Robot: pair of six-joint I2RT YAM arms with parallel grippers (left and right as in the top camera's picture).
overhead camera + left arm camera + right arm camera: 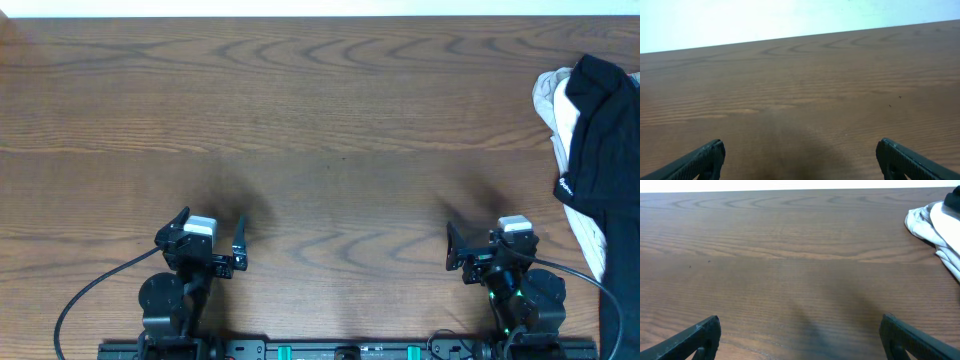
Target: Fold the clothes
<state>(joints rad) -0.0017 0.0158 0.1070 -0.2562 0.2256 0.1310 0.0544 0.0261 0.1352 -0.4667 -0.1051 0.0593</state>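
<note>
The clothes lie in a pile at the table's right edge. A black garment (606, 150) with a small white logo lies on top of a white garment (556, 95). The white garment also shows at the far right of the right wrist view (935, 225). My left gripper (213, 243) is open and empty near the front edge, left of centre; its two fingertips frame bare wood in the left wrist view (800, 160). My right gripper (470, 247) is open and empty near the front edge, well short of the pile; it also shows in the right wrist view (800, 337).
The wooden table (320, 130) stretches from the grippers to its far edge. The pile hangs partly past the right edge of the overhead view. Black cables run from both grippers to the front.
</note>
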